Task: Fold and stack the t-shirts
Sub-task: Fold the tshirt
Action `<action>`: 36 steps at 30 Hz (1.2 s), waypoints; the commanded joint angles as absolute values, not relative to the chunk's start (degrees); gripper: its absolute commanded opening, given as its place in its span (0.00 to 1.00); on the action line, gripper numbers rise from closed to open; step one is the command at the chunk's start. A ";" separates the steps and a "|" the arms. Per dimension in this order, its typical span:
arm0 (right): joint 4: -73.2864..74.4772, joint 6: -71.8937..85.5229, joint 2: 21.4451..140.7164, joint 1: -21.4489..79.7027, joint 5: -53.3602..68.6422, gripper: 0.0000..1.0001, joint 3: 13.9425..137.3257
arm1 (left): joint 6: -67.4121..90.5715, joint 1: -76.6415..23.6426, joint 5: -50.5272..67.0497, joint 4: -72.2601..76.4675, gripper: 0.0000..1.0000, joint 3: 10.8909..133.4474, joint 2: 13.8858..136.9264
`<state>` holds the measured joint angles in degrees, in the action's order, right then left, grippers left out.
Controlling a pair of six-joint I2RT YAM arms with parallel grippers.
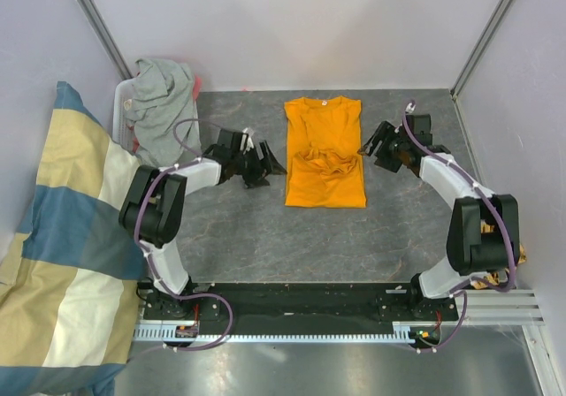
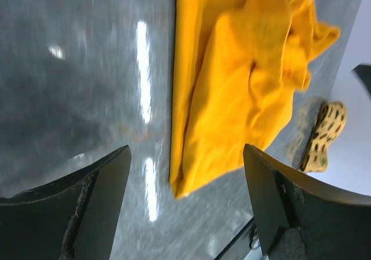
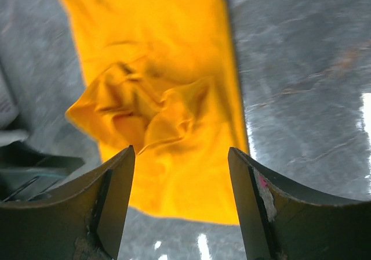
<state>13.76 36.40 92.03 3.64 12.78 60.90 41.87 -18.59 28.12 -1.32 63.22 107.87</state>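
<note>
Orange t-shirt lies flat mid-table, sides tucked into a long rectangle, neck at far end, crumpled bunch at centre. Grey t-shirt is heaped in a white bin, far left. Left gripper & right gripper flank the orange one, both spread wide, empty. Only the left wrist view shows a tan woven piece beyond the shirt. Tabletop is glossy, stone-look grey.

I see the orange t-shirt lying flat mid-table, sleeves bunched at its middle. My left gripper and right gripper flank it, jaws apparently apart. The grey t-shirt heaps in the far-left bin.
</note>
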 commanded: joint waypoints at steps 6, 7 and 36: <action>16.34 31.12 81.23 5.80 15.41 0.74 54.68 | 41.13 -21.36 25.05 6.76 0.85 48.00 94.84; 16.52 31.03 80.60 5.80 14.42 0.74 53.62 | 41.13 -21.53 24.79 7.20 0.85 47.21 94.66; 7.03 33.66 82.00 5.80 13.62 0.72 35.25 | 42.89 -27.86 24.43 14.50 0.45 43.42 103.18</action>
